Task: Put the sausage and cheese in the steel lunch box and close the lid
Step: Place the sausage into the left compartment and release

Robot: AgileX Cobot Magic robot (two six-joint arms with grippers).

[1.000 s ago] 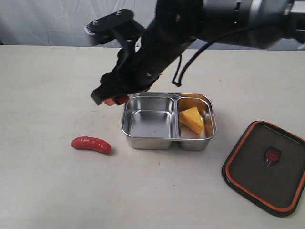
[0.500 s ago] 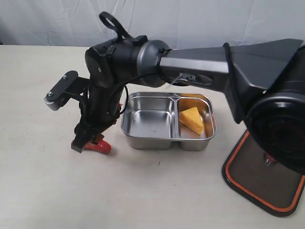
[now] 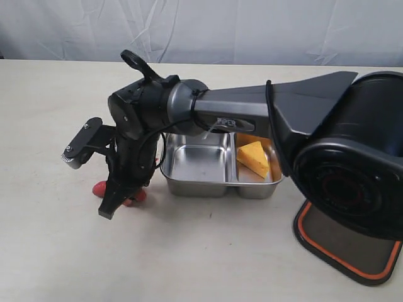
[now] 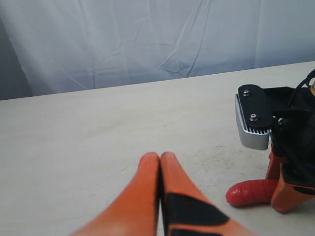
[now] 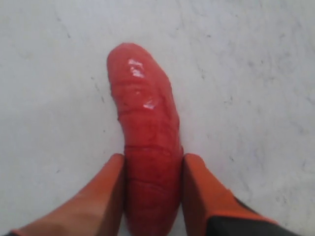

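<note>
The red ridged sausage (image 5: 145, 132) lies on the table left of the steel lunch box (image 3: 198, 189). My right gripper (image 5: 153, 158) has come down over it, one orange finger pressed against each side; only the sausage's ends (image 3: 99, 187) show past the gripper (image 3: 121, 196) in the exterior view. The yellow cheese (image 3: 253, 158) lies in the box's right compartment; the left compartment holds nothing. The dark lid (image 3: 340, 248) with its orange rim lies at the right, largely hidden by the right arm. My left gripper (image 4: 160, 156) hovers shut and empty, with the sausage (image 4: 251, 191) off to its side.
The right arm stretches across the lunch box from the right and hides the box's far rim. A white curtain hangs behind the table. The table (image 3: 201, 258) is pale and bare in front of the box.
The right gripper swung from above the box's left side down to the sausage. Over the last half second it settled lower, its fingers now pressing on the sausage.
</note>
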